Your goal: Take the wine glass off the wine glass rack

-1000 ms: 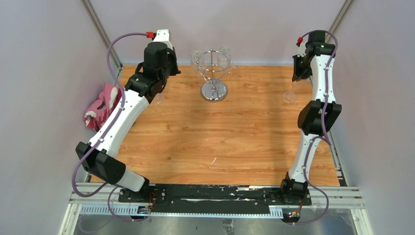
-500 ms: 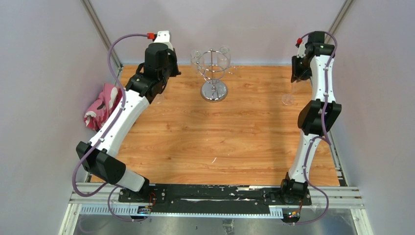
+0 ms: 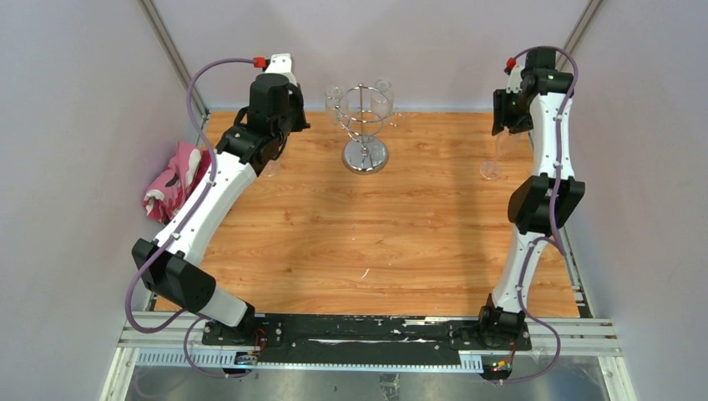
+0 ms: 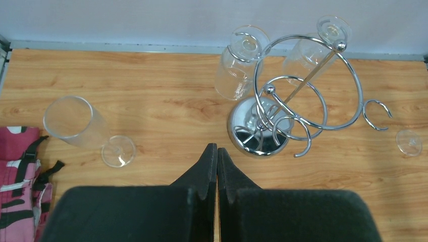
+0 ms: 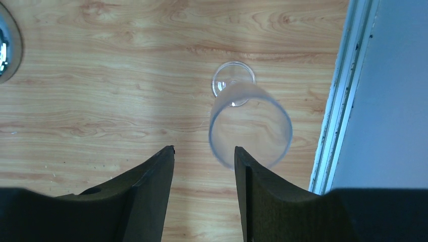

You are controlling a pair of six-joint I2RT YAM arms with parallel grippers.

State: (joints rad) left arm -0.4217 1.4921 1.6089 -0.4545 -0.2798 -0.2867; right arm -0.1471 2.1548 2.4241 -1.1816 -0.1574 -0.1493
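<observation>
The chrome wine glass rack point(image 3: 365, 125) stands at the back middle of the table; in the left wrist view point(image 4: 282, 108) its dome base, post and wire ring show. Two wine glasses hang upside down on its far side point(image 4: 239, 63) point(image 4: 315, 48). One wine glass point(image 4: 75, 123) stands on the table left of the rack, another point(image 5: 251, 126) stands at the right edge point(image 3: 493, 163). My left gripper point(image 4: 217, 151) is shut and empty, short of the rack's base. My right gripper point(image 5: 204, 148) is open and empty above the right glass, which lies just beyond its right fingertip.
A pink patterned cloth point(image 3: 174, 180) lies at the table's left edge. A metal frame rail point(image 5: 343, 96) and wall run close to the right glass. The small clear disc point(image 4: 409, 142) on the wood right of the rack is the right glass's foot.
My right gripper has drawn up and back a little from the right glass, which stays standing on the table. The left arm has hardly moved.
</observation>
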